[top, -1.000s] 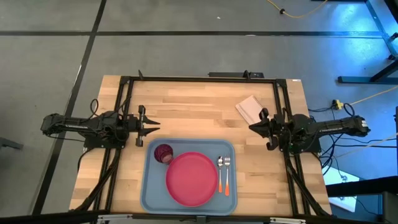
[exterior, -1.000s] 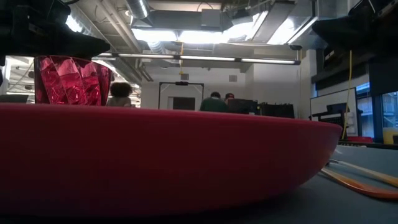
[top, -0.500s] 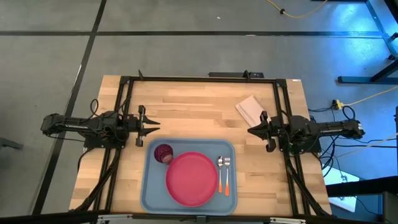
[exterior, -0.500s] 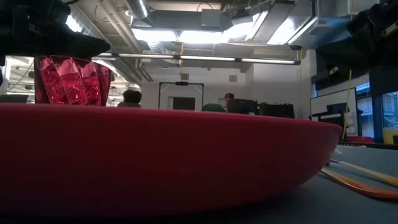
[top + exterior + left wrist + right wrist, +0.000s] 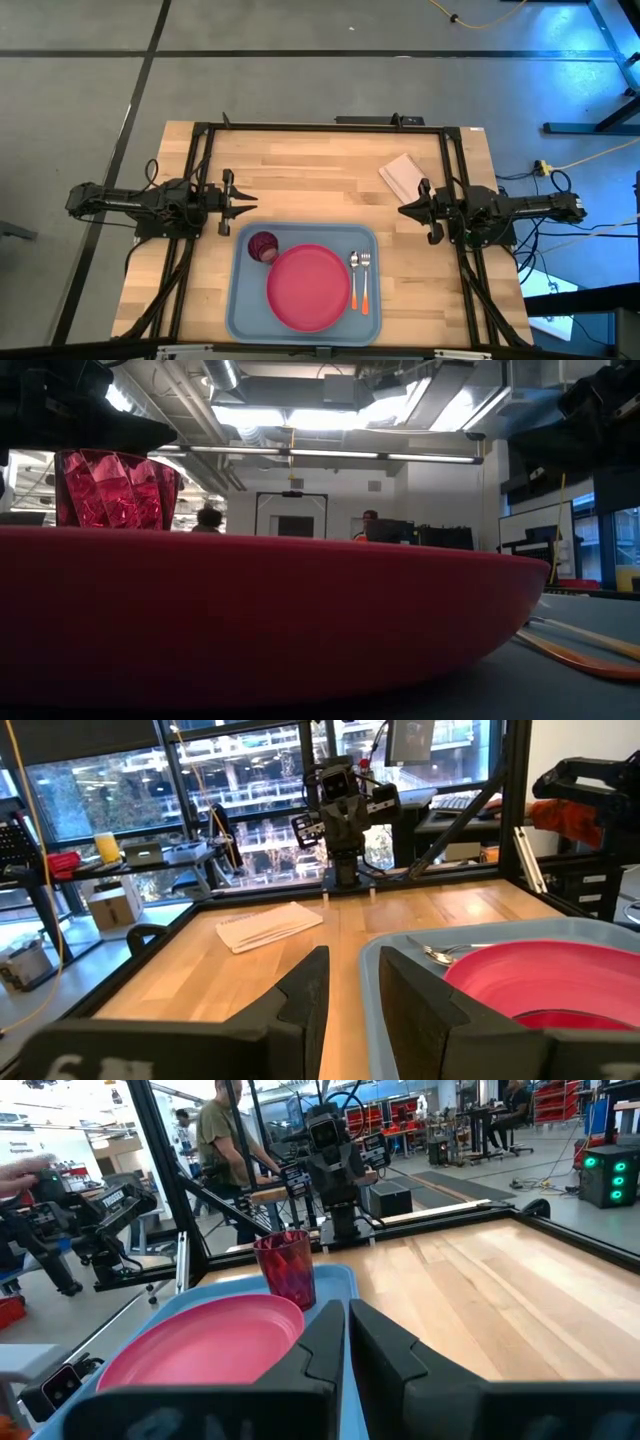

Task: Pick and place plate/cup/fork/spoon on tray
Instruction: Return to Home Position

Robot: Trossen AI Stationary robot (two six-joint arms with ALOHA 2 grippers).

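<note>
The light blue tray [image 5: 243, 310] lies at the table's near middle. On it rest the pink-red plate [image 5: 308, 287], the maroon cup [image 5: 262, 246] standing upright at its far left corner, and the spoon [image 5: 353, 275] and fork [image 5: 365, 280] side by side, right of the plate. My left gripper [image 5: 248, 203] hovers just beyond the tray's far left corner, slightly open and empty; its wrist view [image 5: 352, 965] shows the gap. My right gripper [image 5: 403, 210] hovers right of the tray's far right corner, fingers nearly together and empty [image 5: 346, 1325].
A white folded napkin [image 5: 402, 175] lies on the wood at the far right, near my right gripper. A dark frame [image 5: 320, 126] runs around the table's edges. People move in the room beyond the table [image 5: 225, 1140].
My right arm has turned its gripper a little, then kept still. The tray and the things on it have not moved.
</note>
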